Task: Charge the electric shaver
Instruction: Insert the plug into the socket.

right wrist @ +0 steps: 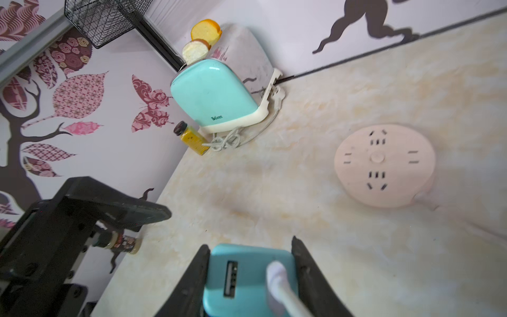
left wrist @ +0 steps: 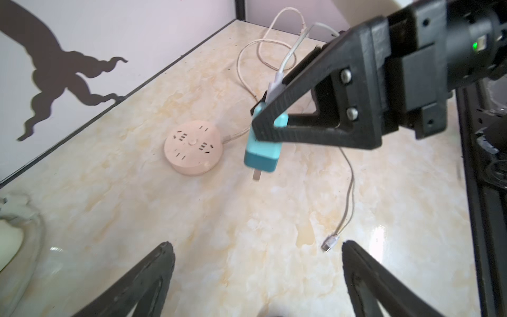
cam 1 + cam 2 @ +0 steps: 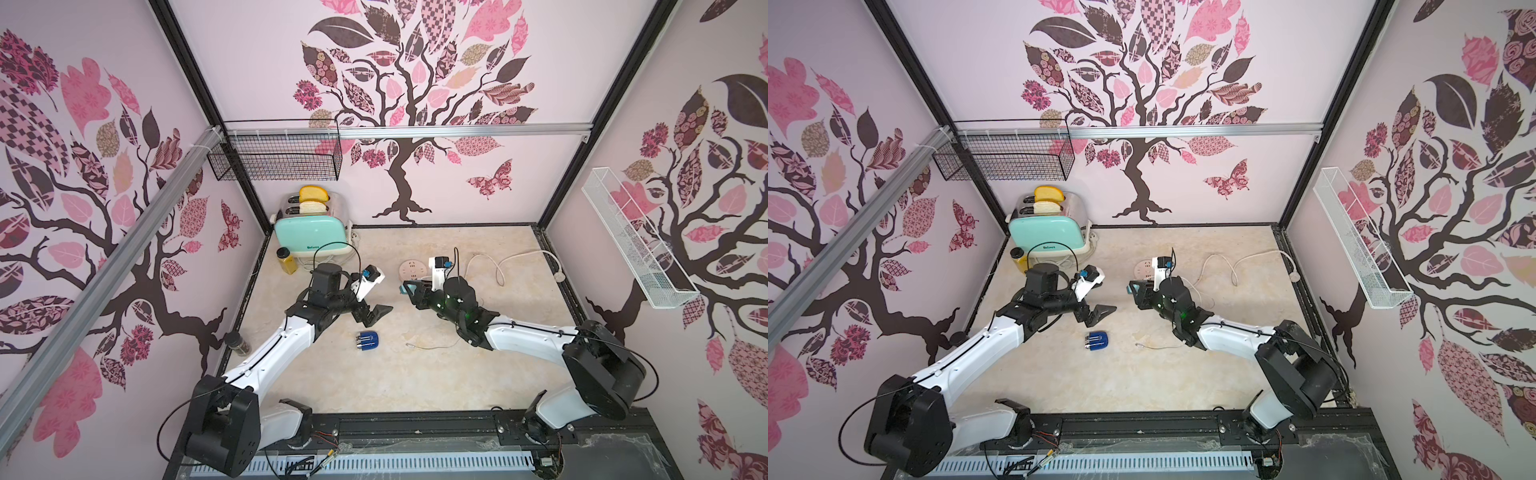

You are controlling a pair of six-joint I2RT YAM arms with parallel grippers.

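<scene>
The electric shaver (image 3: 368, 341) (image 3: 1098, 340), dark blue with a silver head, lies on the table with nothing touching it. My left gripper (image 3: 374, 315) (image 2: 256, 244) hovers just behind it, open and holding nothing. My right gripper (image 3: 407, 287) (image 1: 249, 244) is shut on a teal plug adapter (image 2: 260, 156) (image 1: 241, 277), held above the table close to the round pale-pink socket hub (image 3: 411, 271) (image 2: 192, 146) (image 1: 384, 164). A thin white cable is plugged into the adapter. Its free connector (image 2: 329, 244) (image 3: 409, 345) lies on the table right of the shaver.
A teal toaster (image 3: 309, 237) with bread stands at the back left, a yellow bottle (image 3: 286, 259) beside it. A dark jar (image 3: 237, 343) sits at the left edge. The hub's white cord (image 3: 498, 266) loops toward the back right. Wire baskets hang on the walls.
</scene>
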